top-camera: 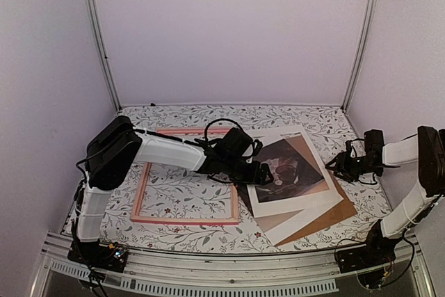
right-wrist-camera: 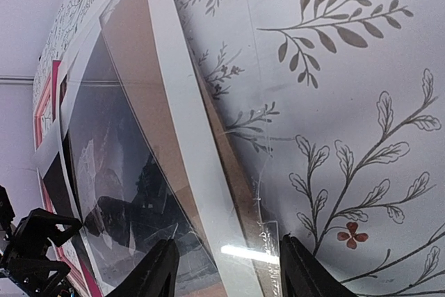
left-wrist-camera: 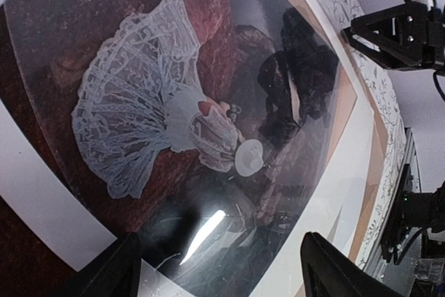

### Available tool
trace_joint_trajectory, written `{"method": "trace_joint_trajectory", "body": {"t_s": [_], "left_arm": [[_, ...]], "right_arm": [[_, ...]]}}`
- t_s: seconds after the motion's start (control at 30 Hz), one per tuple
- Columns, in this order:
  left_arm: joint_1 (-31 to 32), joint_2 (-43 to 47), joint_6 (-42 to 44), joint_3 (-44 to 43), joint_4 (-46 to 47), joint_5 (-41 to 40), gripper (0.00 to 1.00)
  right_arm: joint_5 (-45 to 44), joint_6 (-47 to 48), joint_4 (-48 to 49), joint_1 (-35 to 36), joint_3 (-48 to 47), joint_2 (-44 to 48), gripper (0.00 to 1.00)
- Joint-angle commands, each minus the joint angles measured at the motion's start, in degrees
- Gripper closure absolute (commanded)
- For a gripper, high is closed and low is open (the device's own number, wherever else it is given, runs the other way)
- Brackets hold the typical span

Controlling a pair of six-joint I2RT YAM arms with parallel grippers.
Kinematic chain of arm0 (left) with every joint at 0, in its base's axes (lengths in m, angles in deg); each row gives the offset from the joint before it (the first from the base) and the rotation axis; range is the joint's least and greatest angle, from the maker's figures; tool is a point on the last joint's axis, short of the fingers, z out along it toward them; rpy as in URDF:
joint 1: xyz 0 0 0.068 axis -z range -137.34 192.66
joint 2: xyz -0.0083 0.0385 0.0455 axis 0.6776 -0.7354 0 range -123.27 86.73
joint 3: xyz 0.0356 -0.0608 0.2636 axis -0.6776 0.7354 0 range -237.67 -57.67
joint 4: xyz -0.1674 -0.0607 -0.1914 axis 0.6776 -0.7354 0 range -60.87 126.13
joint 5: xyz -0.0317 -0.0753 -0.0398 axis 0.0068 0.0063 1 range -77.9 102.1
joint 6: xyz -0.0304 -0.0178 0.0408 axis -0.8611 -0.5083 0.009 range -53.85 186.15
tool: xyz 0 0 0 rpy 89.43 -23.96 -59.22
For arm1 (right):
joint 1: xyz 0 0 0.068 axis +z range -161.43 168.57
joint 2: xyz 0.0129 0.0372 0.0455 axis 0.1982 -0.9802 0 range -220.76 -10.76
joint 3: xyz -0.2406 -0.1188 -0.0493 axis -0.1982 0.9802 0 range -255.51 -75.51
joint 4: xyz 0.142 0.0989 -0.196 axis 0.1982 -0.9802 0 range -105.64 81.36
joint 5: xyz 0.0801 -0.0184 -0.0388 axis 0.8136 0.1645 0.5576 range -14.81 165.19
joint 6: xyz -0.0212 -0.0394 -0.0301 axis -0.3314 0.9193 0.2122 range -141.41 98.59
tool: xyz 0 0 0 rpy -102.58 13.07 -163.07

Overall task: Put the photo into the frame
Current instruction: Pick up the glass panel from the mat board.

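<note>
The photo (top-camera: 292, 165), a dark reddish canyon scene with a white-dressed figure (left-wrist-camera: 139, 102), lies right of centre on a white mat (top-camera: 306, 206) and a brown backing board (top-camera: 327, 217). A glossy clear sheet covers it and throws glare. The pink frame (top-camera: 184, 220) lies flat to its left, with only tablecloth inside it. My left gripper (top-camera: 264, 174) hangs open just above the photo's left part, its fingers (left-wrist-camera: 341, 269) apart. My right gripper (top-camera: 337, 166) is low at the stack's right edge, open, with the mat's edge (right-wrist-camera: 188, 137) between its fingers (right-wrist-camera: 156, 269).
A floral tablecloth (top-camera: 208, 119) covers the table. The clear sheet's corner (right-wrist-camera: 264, 234) overhangs the board's edge (right-wrist-camera: 233, 179) onto the cloth. White walls and metal posts (top-camera: 101, 39) close in the back and sides. My left arm crosses the frame's upper right corner.
</note>
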Motion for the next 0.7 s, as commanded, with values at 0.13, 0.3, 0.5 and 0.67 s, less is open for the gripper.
{"method": "trace_joint_trajectory", "body": {"t_s": [0.13, 0.3, 0.5, 0.67], "left_arm": [[-0.27, -1.01, -1.96, -1.30, 0.41, -4.91, 0.19], [-0.48, -0.22, -2.31, -0.16, 0.36, -7.30, 0.19], [-1.02, 0.52, -2.30, 1.03, 1.33, -8.87, 0.17], [-1.24, 0.30, -2.19, 1.22, 1.79, -8.53, 0.16]], "right_arm": [[2.66, -0.57, 0.44, 0.23, -1.30, 0.86, 0.47], [3.97, -0.55, 1.02, 0.21, -2.02, 0.56, 0.47], [5.85, -0.81, 1.45, 0.21, -2.88, -0.09, 0.46], [7.35, -0.97, 1.99, 0.21, -3.01, -0.50, 0.47]]}}
